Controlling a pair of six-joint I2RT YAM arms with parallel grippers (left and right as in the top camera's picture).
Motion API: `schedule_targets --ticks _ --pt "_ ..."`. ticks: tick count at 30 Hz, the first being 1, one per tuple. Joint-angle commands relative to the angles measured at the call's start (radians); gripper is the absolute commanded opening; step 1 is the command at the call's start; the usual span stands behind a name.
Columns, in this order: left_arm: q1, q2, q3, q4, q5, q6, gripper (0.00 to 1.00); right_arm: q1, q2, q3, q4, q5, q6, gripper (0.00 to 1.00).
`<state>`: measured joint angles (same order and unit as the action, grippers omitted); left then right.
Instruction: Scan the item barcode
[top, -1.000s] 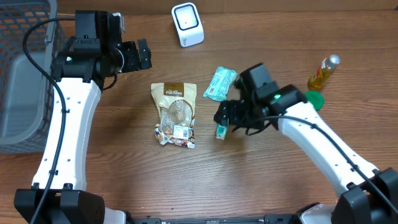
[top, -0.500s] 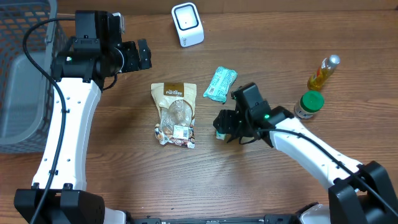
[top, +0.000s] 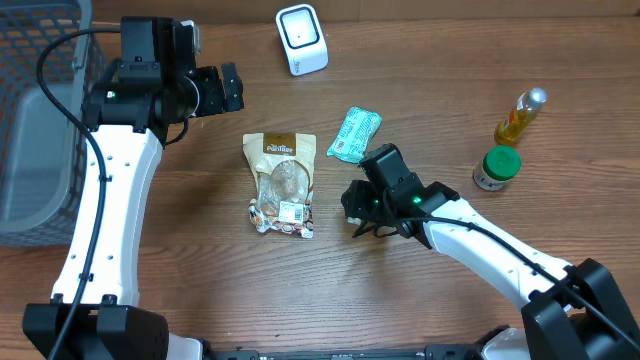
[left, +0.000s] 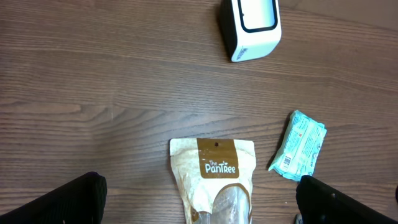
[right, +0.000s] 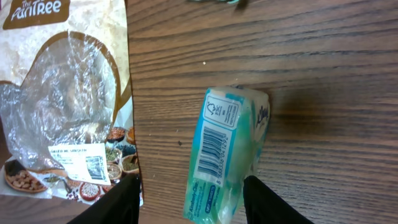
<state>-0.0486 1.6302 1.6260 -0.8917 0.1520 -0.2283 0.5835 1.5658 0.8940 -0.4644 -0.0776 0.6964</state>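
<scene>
Lit brightly and evenly from overhead, leaving soft shadows on the wooden surface (top: 200, 290) and a darker one beside the teal packet (right: 230, 155). Caught mild glare on the window of the pouch (right: 62, 87). Rendered print sharp; blurred only the fingers (left: 62, 202) of both end effectors (left: 199, 190).

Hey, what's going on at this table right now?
The right gripper is down over a small teal packet that lies barcode-up beside the PanTree bag. Its jaws stand either side of the packet, not closed on it. The left gripper hangs open over the table near the white scanner. No item is at the scanner yet.
</scene>
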Motion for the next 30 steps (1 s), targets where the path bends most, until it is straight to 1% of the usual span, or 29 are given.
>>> schedule_targets --ticks 1,6,7,9,13,19,27,30 --pt "-0.004 0.0 0.013 0.002 -0.005 0.023 1.0 0.006 0.027 -0.008 0.01 0.024 0.023 0.46" --pt "-0.004 0.0 0.013 0.002 -0.006 0.023 0.99 0.006 0.043 -0.008 0.033 -0.011 0.022 0.4" --pt "-0.004 0.0 0.013 0.002 -0.006 0.023 0.99 0.006 0.045 -0.008 0.041 -0.026 0.022 0.36" --pt "-0.004 0.0 0.013 0.002 -0.006 0.023 1.0 0.006 0.046 -0.008 0.042 -0.032 0.022 0.35" --pt "-0.004 0.0 0.013 0.002 -0.006 0.023 0.99 0.006 0.046 -0.008 0.043 -0.046 0.022 0.34" --pt "-0.004 0.0 0.013 0.002 -0.006 0.023 1.0 0.006 0.047 -0.008 0.072 -0.127 0.021 0.34" --pt "-0.004 0.0 0.013 0.002 -0.006 0.023 1.0 0.006 0.047 -0.008 0.093 -0.136 0.02 0.35" --pt "-0.004 0.0 0.012 0.002 -0.006 0.023 1.0 0.006 0.047 -0.008 0.094 -0.1 0.011 0.35"
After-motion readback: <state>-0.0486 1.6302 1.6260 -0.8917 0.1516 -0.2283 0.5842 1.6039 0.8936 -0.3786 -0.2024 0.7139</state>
